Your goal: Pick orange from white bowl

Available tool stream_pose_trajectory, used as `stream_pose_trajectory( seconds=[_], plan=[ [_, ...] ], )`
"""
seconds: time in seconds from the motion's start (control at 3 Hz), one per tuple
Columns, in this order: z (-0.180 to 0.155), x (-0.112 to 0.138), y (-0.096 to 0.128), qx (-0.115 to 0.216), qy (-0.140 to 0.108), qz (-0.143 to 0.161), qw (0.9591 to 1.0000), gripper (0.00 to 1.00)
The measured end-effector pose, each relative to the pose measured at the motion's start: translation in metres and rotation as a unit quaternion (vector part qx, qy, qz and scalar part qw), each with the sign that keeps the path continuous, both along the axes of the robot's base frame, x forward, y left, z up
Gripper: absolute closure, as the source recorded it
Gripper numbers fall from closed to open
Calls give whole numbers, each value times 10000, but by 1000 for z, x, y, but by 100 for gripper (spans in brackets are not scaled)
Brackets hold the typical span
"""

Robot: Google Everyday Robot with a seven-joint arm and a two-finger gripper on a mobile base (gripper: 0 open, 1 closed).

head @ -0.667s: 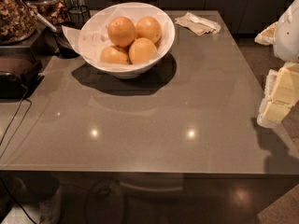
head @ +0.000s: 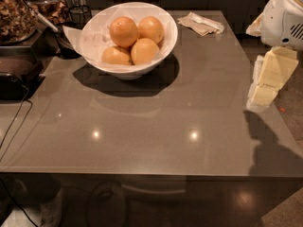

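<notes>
The orange point(head: 124, 31) sits atop three others in the bowl point(head: 124, 71), upper left on the tabletop point(head: 151, 126), so it looks free to take from above. The gripper point(head: 267, 77) hangs at right edge, well apart; it is open

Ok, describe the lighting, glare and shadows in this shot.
Camera view: dim, warm light; two small glare spots on the table near its front; the white bowl casts a dark shadow in front of its base; the gripper, at the right edge above the table, shadows the front-right corner.
</notes>
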State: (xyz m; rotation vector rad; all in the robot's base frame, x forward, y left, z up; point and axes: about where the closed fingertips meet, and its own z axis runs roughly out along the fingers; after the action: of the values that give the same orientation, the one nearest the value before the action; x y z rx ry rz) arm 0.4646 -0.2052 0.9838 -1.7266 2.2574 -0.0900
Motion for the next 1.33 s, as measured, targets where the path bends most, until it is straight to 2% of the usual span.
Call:
stream_pose_trajectory(
  seconds=[0.33,0.67,1.0,1.33],
  plan=[
    [6,27,11,-39,133,184,9997,0],
    [20,45,26,-40,18,498,9987,0],
    [23,52,30,12,-145,488,9987,0],
    [23,78,46,423,-149,435,9980,0]
  ],
)
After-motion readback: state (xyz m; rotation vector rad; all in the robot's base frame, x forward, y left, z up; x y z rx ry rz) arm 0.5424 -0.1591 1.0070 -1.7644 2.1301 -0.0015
